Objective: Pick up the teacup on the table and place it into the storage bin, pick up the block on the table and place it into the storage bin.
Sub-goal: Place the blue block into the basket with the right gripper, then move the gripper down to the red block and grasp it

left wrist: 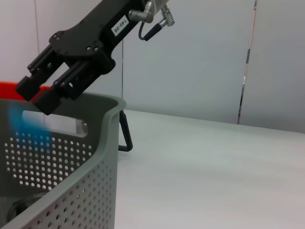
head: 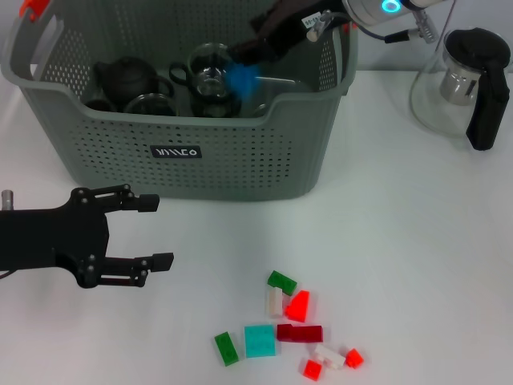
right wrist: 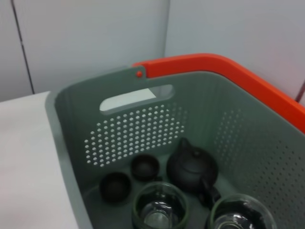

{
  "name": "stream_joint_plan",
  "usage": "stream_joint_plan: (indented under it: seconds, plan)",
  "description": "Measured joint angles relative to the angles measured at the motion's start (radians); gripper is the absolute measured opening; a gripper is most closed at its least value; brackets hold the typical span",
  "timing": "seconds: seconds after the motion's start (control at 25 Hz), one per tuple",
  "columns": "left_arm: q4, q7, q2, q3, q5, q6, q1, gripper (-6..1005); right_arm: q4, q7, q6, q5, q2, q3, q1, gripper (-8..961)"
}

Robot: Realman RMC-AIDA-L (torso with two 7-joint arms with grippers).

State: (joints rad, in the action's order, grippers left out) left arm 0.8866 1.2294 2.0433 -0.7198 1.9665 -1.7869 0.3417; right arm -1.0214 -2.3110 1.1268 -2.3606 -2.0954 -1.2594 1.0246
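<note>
The grey-green storage bin [head: 240, 160] stands at the back of the table. My right gripper [head: 245, 54] reaches over its right rim, fingers apart. A blurred blue block [head: 240, 79] is just below the fingertips, inside the bin's opening and apart from them. The left wrist view shows the same gripper [left wrist: 37, 95] above the bin wall [left wrist: 86, 181], with the blue blur [left wrist: 26, 126] under it. Inside the bin [right wrist: 133, 129] are a dark teapot [right wrist: 191, 167], small dark teacups [right wrist: 145, 166] and glass cups [right wrist: 159, 210]. My left gripper [head: 158, 233] is open and empty over the table's front left.
Several loose blocks lie at the front centre of the table: green [head: 281, 281], red [head: 299, 305], teal [head: 260, 340], dark red [head: 300, 332]. A glass pitcher with a black handle [head: 473, 84] stands to the right of the bin.
</note>
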Motion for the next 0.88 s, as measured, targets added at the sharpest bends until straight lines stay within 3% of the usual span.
stream_joint_plan:
  seconds: [0.24,0.4,0.68,0.88]
  plan:
    - [0.0,-0.001,0.0,0.001,0.0,0.0,0.006,845,-0.02,0.009,-0.009,-0.008,0.0,-0.004,-0.014,677]
    - [0.0,-0.001,0.001,0.009,0.0,0.0,0.008,845,-0.115,0.011,0.058,0.015,0.0,0.012,-0.058,812]
    - [-0.001,-0.001,0.001,0.01,0.0,0.0,0.004,845,-0.327,0.086,0.413,0.061,0.012,0.031,-0.168,915]
    - [-0.002,-0.001,0.002,0.011,0.0,0.004,0.003,845,-0.361,0.116,0.638,0.025,0.005,0.012,-0.216,928]
